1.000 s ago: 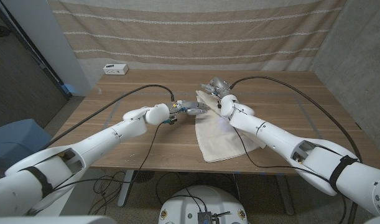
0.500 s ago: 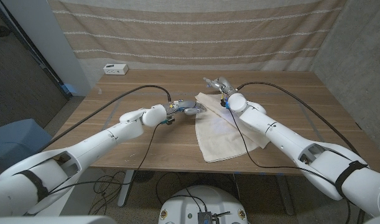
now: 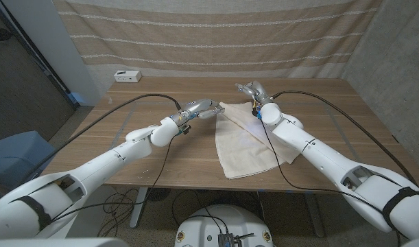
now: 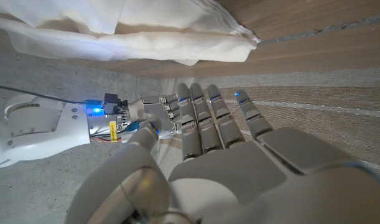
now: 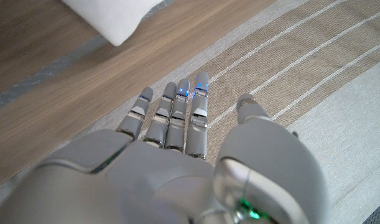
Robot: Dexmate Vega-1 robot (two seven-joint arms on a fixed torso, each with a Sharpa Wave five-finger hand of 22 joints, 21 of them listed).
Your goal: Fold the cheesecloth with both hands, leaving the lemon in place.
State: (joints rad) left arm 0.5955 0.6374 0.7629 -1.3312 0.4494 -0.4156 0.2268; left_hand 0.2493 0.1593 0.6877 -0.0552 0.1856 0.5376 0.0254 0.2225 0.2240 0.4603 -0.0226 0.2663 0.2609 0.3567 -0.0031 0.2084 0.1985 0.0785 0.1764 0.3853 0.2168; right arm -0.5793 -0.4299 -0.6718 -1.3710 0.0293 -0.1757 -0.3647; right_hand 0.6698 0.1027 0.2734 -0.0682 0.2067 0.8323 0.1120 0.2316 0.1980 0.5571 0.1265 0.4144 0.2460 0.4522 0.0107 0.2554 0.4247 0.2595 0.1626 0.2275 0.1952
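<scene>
The folded cheesecloth (image 3: 245, 140) lies on the table (image 3: 127, 123) between both hands. The left hand (image 3: 199, 108) and right hand (image 3: 252, 90) hover open-fingered beside its far corners, holding nothing.

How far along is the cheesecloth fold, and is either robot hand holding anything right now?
Done, by the look of it: the cheesecloth lies on the table as a broad piece with a slanting fold, apparently folded. In hand: nothing. The left robot hand and right robot hand hover open at its far end, fingers extended. Left: perhaps another fold. I can't make out a lemon, so can't confirm it stayed put.
</scene>
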